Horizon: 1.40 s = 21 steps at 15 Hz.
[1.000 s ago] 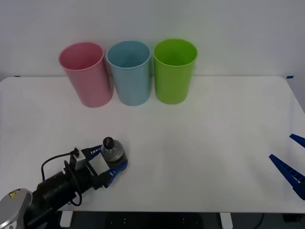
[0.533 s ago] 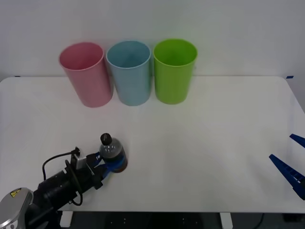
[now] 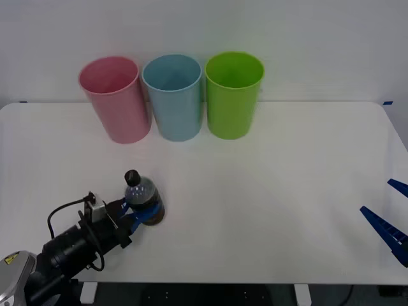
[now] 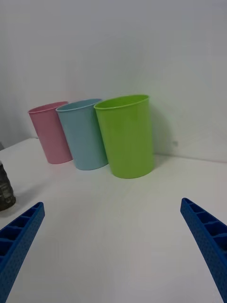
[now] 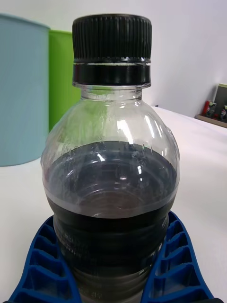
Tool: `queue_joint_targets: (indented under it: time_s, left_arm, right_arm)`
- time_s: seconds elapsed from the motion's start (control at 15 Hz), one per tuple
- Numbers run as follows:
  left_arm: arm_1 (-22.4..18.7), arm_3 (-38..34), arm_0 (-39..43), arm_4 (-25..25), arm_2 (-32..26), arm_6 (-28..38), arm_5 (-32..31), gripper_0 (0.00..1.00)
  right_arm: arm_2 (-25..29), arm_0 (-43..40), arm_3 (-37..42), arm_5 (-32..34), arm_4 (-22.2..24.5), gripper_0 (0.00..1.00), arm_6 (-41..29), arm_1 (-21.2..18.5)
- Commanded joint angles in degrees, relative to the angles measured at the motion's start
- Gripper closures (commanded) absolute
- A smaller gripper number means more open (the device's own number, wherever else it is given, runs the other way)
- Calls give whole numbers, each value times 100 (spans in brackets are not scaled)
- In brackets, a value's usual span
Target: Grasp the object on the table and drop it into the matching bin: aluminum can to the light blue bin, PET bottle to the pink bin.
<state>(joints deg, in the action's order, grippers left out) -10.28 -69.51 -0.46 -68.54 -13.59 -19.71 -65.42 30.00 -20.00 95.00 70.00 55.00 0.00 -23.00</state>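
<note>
At the near-left part of the table (image 3: 287, 166), the left gripper (image 3: 141, 213) has its blue fingers (image 5: 177, 265) closed round the lower body of the PET bottle (image 3: 141, 199). In the left wrist view the ribbed pads hug the dark band on both sides w/ no gap, cap upmost. Bottle's long axis is roughly upright, cap leaning slightly toward the robot's left in the front view. Can't tell for sure whether its base is off the tabletop or just on it.

Key relation: the pink bin (image 3: 116, 99) stands at the far edge, nearly straight ahead of the held bottle and a touch to the left, well apart from it. It's the leftmost of three in a row; the light blue bin (image 3: 173, 95) sits just beside it, then a green bin (image 3: 233, 94). Bins are taller than the bottle, so my read is the grip must go up above rim level before going forward, else the bottle meets the pink wall. Nothing lies between bottle and bins, just bare white top. Main risk: drifting right and dropping over the blue rim, as the two mouths are close.

The right gripper (image 3: 389, 228) sits parked at the near-right edge, fingers spread wide, holding nothing; much farther from bottle and pink bin, so left arm is the one for the job.
</note>
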Motion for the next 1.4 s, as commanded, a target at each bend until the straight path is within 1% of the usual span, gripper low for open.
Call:
queue_joint_targets:
  time_s: [0.07, 0.4, 0.67, 0.93, 1.07, 1.27, 1.4]
  left_arm:
    - [-17, -327, 81, 148, -3, 169, 205, 100]
    - [-26, -1513, 354, 148, -3, 1461, 802, 100]
    - [-35, -2102, 380, 148, -3, 2146, 1277, 100]
    - [-79, -2664, 371, 148, -73, 2823, 1549, 100]
    - [-167, -2867, 345, 148, -56, 2893, 1778, 100]
    - [-281, -2875, 28, 148, -258, 2999, 1857, 100]
    - [-439, -2875, -262, 131, -390, 3131, 1962, 100]
  right_arm:
    - [0, 0, 0, 0, 0, 0, 0, 0]
    - [0, 0, 0, 0, 0, 0, 0, 0]
    - [0, 0, 0, 0, 0, 0, 0, 0]
    - [0, 0, 0, 0, 0, 0, 0, 0]
    - [0, 0, 0, 0, 0, 0, 0, 0]
    - [0, 0, 0, 0, 0, 0, 0, 0]
    - [0, 0, 0, 0, 0, 0, 0, 0]
